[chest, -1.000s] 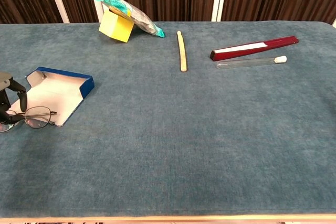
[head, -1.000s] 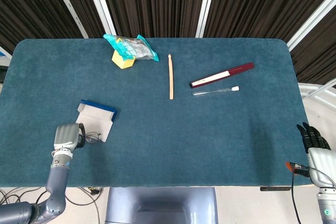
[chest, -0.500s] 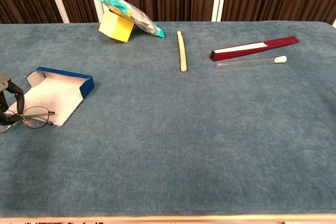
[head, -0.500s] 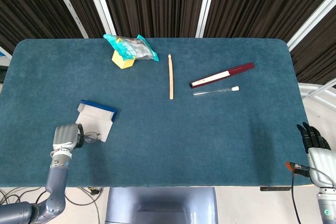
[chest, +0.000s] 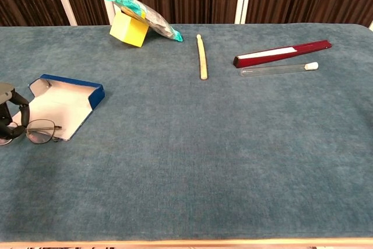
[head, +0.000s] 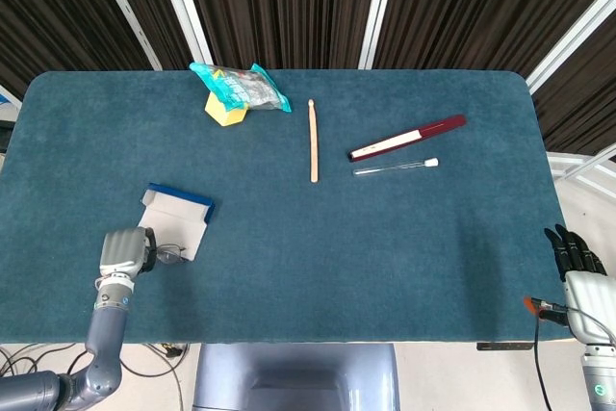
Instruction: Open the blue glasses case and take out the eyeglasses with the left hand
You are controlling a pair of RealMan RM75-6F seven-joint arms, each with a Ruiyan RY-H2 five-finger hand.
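A: Where are the eyeglasses [chest: 34,132] at this moment?

B: At the near left of the counter [head: 385,238], lying over the front lip of the open blue glasses case [chest: 63,104], whose pale inside faces up. The left hand [head: 122,254] has its dark fingers [chest: 13,100] grasping the frame at its middle; in the chest view one lens and the folded temples stick out to the right of the fingers.

A: Anything different from a second ago?

B: Very little. The left hand has hardly moved, and the eyeglasses have stayed with it. In the head view the hand sits about where it was, just beside the case's near corner.

A: And the right hand [head: 580,267]?

B: Unchanged, off the counter's near right corner, dark fingers pointing up and open, holding nothing.

A: The rest of the counter?

B: As before: a yellow block [chest: 129,28] under a teal snack bag [chest: 140,9] at the back, a wooden stick [chest: 202,56] near the middle, a dark red case [chest: 282,53] and a clear tube [chest: 280,69] to the right.
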